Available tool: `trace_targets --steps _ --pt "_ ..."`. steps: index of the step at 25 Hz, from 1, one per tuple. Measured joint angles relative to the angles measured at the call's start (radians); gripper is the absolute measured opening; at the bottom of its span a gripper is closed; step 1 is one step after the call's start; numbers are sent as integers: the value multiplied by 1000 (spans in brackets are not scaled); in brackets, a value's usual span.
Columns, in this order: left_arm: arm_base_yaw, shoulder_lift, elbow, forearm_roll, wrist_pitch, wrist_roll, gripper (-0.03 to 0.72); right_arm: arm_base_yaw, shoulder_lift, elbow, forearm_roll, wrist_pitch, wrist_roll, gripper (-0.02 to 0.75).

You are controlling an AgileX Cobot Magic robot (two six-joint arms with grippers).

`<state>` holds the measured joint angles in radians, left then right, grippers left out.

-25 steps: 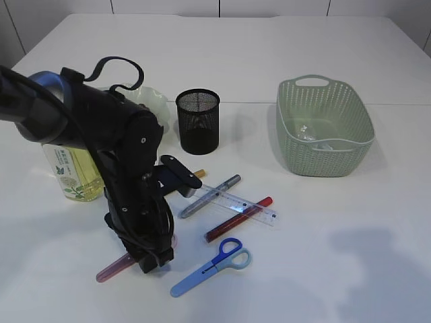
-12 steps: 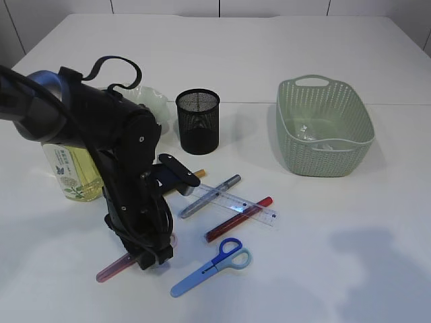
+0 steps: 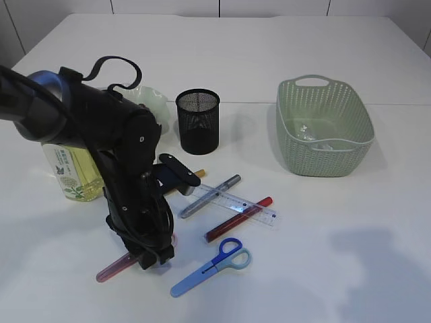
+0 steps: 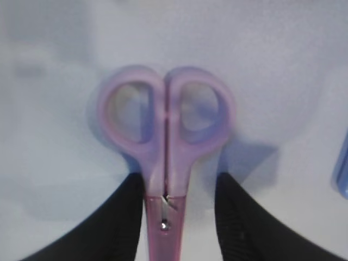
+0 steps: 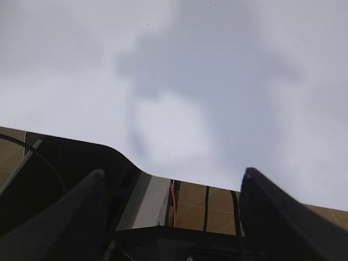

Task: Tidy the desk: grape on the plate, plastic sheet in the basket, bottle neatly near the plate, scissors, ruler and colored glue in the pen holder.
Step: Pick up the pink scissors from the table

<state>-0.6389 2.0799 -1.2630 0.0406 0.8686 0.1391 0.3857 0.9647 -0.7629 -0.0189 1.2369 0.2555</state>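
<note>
Pink scissors [image 4: 166,163] lie flat on the table, handles away from me in the left wrist view. My left gripper [image 4: 180,185] straddles their neck, open: the left finger touches it and a gap stays on the right. The exterior view shows only their tip [image 3: 111,270] beside the gripper [image 3: 151,259]. Blue scissors [image 3: 212,266], a clear ruler [image 3: 236,202], a red glue stick [image 3: 239,219] and a grey one [image 3: 210,196] lie nearby. The black mesh pen holder [image 3: 198,121] stands behind. The bottle [image 3: 71,171] stands by the pale plate [image 3: 151,101]. The grape is hidden. My right gripper [image 5: 174,173] is open and empty.
A green basket [image 3: 323,161] at the right holds a clear plastic sheet [image 3: 311,134]. The left arm hides part of the plate and bottle. White table stretches along the front right and the back.
The left jaws have narrowed around the pink scissors' neck. The arm has shifted only slightly. Nothing else on the table has moved.
</note>
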Motion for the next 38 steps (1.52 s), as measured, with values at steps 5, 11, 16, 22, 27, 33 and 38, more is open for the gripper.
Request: trace_targets --steps 5,11,16,22,27,33,38 --pt "0 7 -4 -4 -1 0 314 0 0 0 0 0 0 583" --pt "0 7 -6 -4 -2 0 276 0 0 0 0 0 0 583" --pt "0 7 -6 -6 -4 0 206 0 0 0 0 0 0 583" --pt "0 7 -6 -7 -4 0 201 0 0 0 0 0 0 583" --pt "0 7 -6 -12 -2 0 194 0 0 0 0 0 0 583" --pt "0 7 -8 -29 2 0 174 0 0 0 0 0 0 583" --pt "0 7 -8 -34 2 0 174 0 0 0 0 0 0 583"
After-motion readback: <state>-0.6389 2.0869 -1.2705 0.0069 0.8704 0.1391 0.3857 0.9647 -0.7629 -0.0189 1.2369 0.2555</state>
